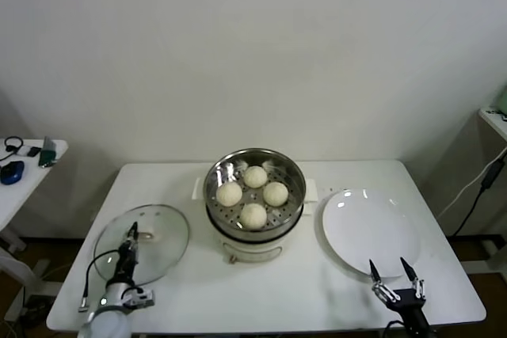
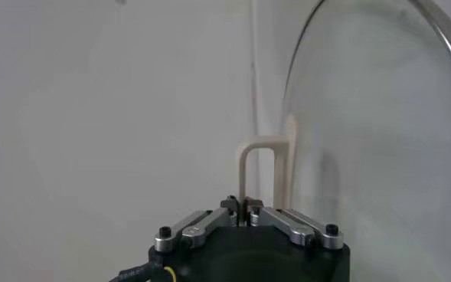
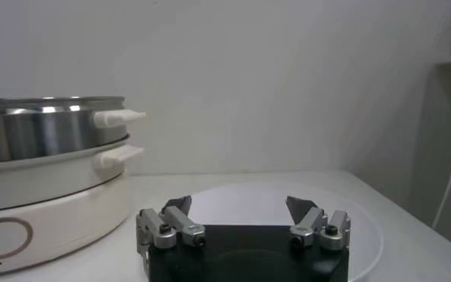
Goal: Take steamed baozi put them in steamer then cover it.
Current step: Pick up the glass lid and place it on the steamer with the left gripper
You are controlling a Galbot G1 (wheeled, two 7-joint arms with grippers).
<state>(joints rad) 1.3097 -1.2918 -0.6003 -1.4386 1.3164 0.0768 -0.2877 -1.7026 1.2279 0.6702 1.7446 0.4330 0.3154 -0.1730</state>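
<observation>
Several white-cream baozi point(image 1: 254, 195) lie on the perforated tray inside the steel steamer point(image 1: 255, 223) at the table's middle. The clear glass cover point(image 1: 162, 233) lies flat on the table to the steamer's left. My left gripper point(image 1: 131, 234) is shut on the cover's cream handle point(image 2: 265, 163), gripping one leg of it; the glass dome point(image 2: 378, 138) shows beside it in the left wrist view. My right gripper point(image 1: 393, 270) is open and empty at the near edge of the white plate point(image 1: 369, 231). The steamer point(image 3: 49, 184) also shows in the right wrist view, beside that gripper point(image 3: 240, 208).
The white plate point(image 3: 233, 201) lies bare to the right of the steamer. A side table point(image 1: 24, 168) with small dark items stands at far left. A shelf edge and cable point(image 1: 483, 180) are at far right.
</observation>
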